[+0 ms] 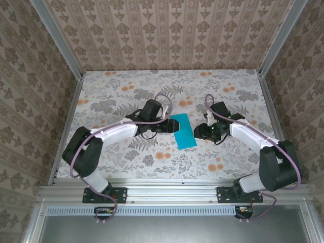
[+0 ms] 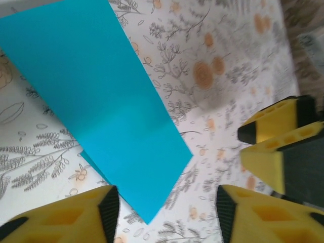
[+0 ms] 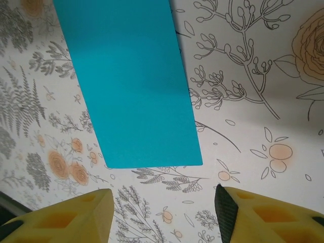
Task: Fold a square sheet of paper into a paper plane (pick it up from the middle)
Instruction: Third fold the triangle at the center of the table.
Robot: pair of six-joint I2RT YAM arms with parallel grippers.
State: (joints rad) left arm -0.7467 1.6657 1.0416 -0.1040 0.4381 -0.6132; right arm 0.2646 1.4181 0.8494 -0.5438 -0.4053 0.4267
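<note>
The square sheet of paper [image 1: 184,130] lies on the table between the two arms as a narrow teal-blue rectangle, a lower layer peeking out along one edge [image 2: 93,167]. My left gripper [image 1: 164,125] stands open at its left side. In the left wrist view one corner of the paper [image 2: 101,101] reaches in between the fingertips of the left gripper [image 2: 167,207], close to the left pad. My right gripper [image 1: 202,130] is open just right of the sheet. In the right wrist view the paper [image 3: 131,86] lies flat beyond the right gripper [image 3: 164,207], apart from both fingertips.
The table [image 1: 126,162] carries a floral cloth and is fenced by aluminium rails [image 1: 66,106] and patterned walls. The right gripper's yellow fingers [image 2: 276,147] stand close to the left gripper across the paper's corner.
</note>
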